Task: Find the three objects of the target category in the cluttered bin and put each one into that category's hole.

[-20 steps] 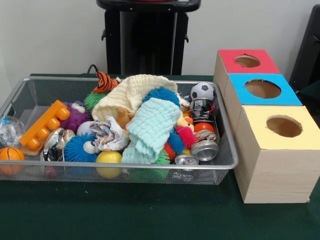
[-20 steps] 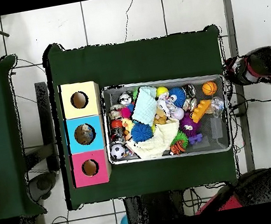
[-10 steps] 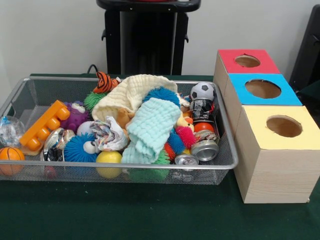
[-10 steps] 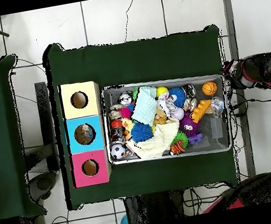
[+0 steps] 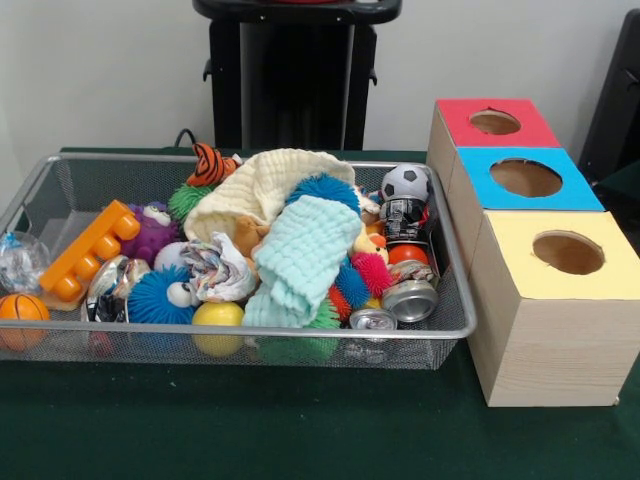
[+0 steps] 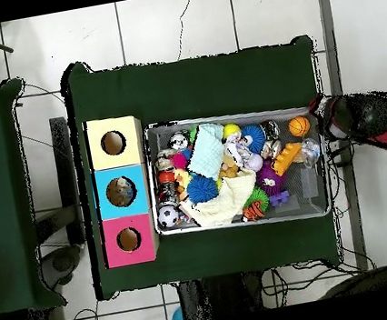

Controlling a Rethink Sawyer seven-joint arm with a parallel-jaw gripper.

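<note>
**Item: wire mesh bin (image 5: pixel 40 175), sorting task, not yet begun.**

- Tool: arm (image 6: pixel 369 116) reaches in over the table's edge just outside the bin's short end, where the basketball lies. The gripper (image 6: pixel 326 114) hangs beside that rim; whether it is apart or together cannot be told. It carries nothing visible.
- Contents, by likely category:
  - Balls: soccer ball (image 5: pixel 406 182) at the far corner nearest the boxes, basketball (image 5: pixel 20 308) at the opposite near corner, yellow ball (image 5: pixel 218 315) against the near wall.
  - Cans: black can (image 5: pixel 405 220) and two crushed cans (image 5: pixel 410 298), (image 5: pixel 372 320) along the end beside the boxes.
  - Cloths: mint cloth (image 5: pixel 300 255) and cream cloth (image 5: pixel 265 185), heaped mid-bin.
- The target category is not shown.
- Receptacles: red-topped box (image 5: pixel 520 130), blue-topped box (image 5: pixel 580 195) and yellow-topped box (image 5: pixel 520 250), in a row touching the bin's end.
- Handling advice: start with exposed pieces, and lift the cloths aside to check beneath. Descend vertically, clear of the mesh walls.
- Surface: table under dark green cloth (image 5: pixel 300 430).
- Room: pale tiled floor (image 6: pixel 164 25), cables trailing.
</note>
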